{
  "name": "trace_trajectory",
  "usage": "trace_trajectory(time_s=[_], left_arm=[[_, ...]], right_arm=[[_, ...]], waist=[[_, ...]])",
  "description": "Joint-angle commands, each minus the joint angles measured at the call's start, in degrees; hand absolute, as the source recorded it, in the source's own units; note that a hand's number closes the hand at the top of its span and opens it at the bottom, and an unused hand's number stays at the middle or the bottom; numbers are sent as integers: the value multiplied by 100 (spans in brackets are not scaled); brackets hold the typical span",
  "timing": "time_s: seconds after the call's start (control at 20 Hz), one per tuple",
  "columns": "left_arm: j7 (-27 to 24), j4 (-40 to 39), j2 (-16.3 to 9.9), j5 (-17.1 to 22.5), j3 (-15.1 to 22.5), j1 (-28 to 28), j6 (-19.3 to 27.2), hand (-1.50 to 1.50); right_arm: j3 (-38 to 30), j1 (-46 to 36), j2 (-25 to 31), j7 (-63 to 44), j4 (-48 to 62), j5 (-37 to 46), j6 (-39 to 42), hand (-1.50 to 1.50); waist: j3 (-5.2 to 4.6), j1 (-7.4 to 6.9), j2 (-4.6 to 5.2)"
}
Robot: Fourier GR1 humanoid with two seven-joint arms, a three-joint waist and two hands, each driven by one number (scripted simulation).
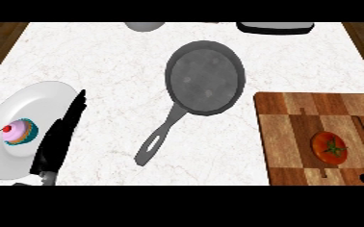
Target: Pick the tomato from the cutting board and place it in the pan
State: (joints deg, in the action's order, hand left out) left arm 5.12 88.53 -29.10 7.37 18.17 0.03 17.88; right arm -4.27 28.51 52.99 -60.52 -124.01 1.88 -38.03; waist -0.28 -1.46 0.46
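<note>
The round red tomato (330, 148) with a green stem lies on the striped wooden cutting board (292, 125) at the right edge of the white marble surface (113, 57). The grey round pan (204, 78) stands in the middle. The black left hand (60, 137), fingers straight, rests over a white plate (32, 101) with a cupcake (19, 132), well apart from the tomato.

The pan (204, 77) lies in the middle of the counter (107, 53), its handle toward me. The cutting board (298, 110) is at its right, with the tomato (330, 147) on it. At near left my left hand (60, 137) lies over the plate's (32, 103) edge, maybe touching; a cupcake (18, 132) sits on that plate.
</note>
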Motion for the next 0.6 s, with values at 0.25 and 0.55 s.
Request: trace_trajectory(time_s=[0.25, 0.55], left_arm=[[179, 240, -121, 87, -195, 11, -247, 0], [27, -124, 154, -172, -112, -85, -100, 0]], right_arm=[[626, -1149, 685, -1856, 269, -299, 875, -150], [859, -1814, 844, -2177, 701, -985, 1213, -150]], waist=[[18, -94, -5], [17, -33, 2]])
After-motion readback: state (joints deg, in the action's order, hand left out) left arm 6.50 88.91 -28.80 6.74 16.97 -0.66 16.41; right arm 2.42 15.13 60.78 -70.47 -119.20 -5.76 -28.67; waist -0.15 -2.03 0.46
